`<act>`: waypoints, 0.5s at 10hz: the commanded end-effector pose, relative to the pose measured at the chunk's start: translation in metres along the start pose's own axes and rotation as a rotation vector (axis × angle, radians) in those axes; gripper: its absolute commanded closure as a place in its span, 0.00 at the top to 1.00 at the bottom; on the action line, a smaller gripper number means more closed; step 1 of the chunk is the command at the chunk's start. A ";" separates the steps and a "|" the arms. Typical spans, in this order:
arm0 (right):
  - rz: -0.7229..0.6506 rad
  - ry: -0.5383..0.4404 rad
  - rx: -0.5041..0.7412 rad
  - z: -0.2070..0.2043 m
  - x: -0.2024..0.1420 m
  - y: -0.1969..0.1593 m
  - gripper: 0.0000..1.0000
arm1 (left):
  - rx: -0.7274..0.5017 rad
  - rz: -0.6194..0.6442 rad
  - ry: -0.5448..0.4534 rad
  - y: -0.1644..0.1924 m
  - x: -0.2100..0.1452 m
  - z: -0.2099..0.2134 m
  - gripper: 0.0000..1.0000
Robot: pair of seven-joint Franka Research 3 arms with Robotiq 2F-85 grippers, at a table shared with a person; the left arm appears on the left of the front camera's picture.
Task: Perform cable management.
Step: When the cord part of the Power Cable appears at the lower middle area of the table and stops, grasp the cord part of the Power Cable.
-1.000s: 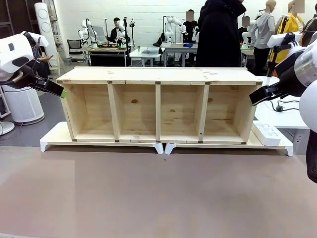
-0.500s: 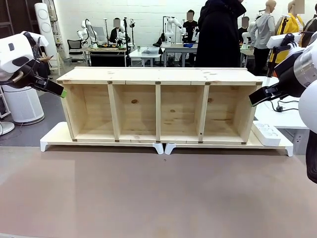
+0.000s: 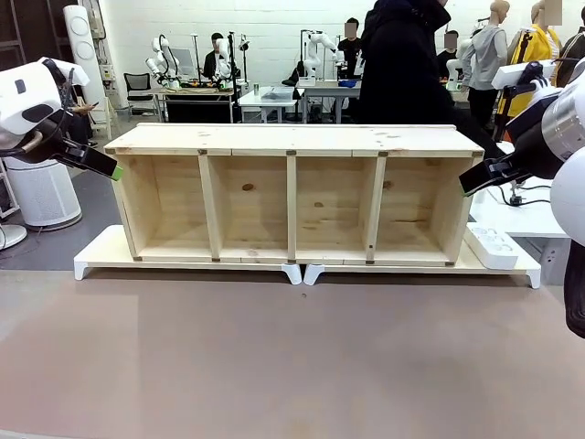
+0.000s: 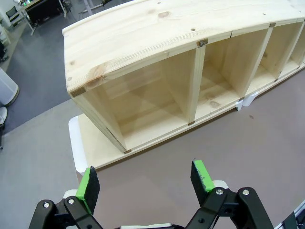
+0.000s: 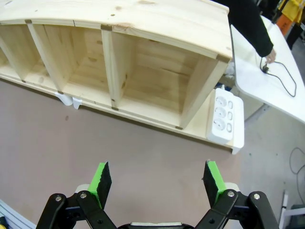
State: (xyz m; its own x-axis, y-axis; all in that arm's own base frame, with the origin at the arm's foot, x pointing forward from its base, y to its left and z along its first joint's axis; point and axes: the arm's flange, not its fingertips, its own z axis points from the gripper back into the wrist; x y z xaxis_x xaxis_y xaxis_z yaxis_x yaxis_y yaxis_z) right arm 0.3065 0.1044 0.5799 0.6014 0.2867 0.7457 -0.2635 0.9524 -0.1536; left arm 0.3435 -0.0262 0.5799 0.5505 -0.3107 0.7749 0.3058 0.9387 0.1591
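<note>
The cable (image 5: 282,80) is a thin black cord looping on a white side table (image 5: 252,78) to the right of the wooden shelf unit (image 3: 292,139). A person's hand (image 5: 270,56) reaches down to its plug end (image 5: 264,68). In the front view the cable (image 3: 517,198) shows just behind my right gripper. My left gripper (image 4: 145,180) hangs open in the air off the shelf's left end (image 3: 114,171). My right gripper (image 5: 157,179) hangs open off the shelf's right end (image 3: 466,186). Nothing sits between either pair of fingers.
A white power strip (image 5: 224,117) lies on the white base board (image 3: 101,251) beside the shelf's right end, seen in the front view too (image 3: 494,245). The shelf has several open compartments. Bare brown tabletop (image 3: 292,357) spreads in front. The person in black (image 3: 402,64) stands behind the shelf.
The person behind the shelf has leaned over and stretched an arm down to the cable on the side table. Both grippers stay where they were.
</note>
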 end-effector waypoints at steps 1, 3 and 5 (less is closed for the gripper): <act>0.002 0.004 0.002 -0.004 0.000 0.000 1.00 | 0.002 0.004 -0.011 0.002 0.000 0.001 1.00; 0.002 0.004 0.002 -0.004 0.000 0.000 1.00 | 0.002 0.004 -0.011 0.002 0.000 0.001 1.00; 0.002 0.004 0.002 -0.004 0.000 0.000 1.00 | 0.002 0.004 -0.011 0.002 0.000 0.001 1.00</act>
State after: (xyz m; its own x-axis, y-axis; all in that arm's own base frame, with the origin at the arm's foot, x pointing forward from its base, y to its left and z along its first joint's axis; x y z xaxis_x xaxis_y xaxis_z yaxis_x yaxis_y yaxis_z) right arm 0.3065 0.1044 0.5799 0.6014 0.2867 0.7457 -0.2635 0.9524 -0.1536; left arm 0.3435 -0.0262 0.5799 0.5504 -0.3107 0.7749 0.3058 0.9387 0.1591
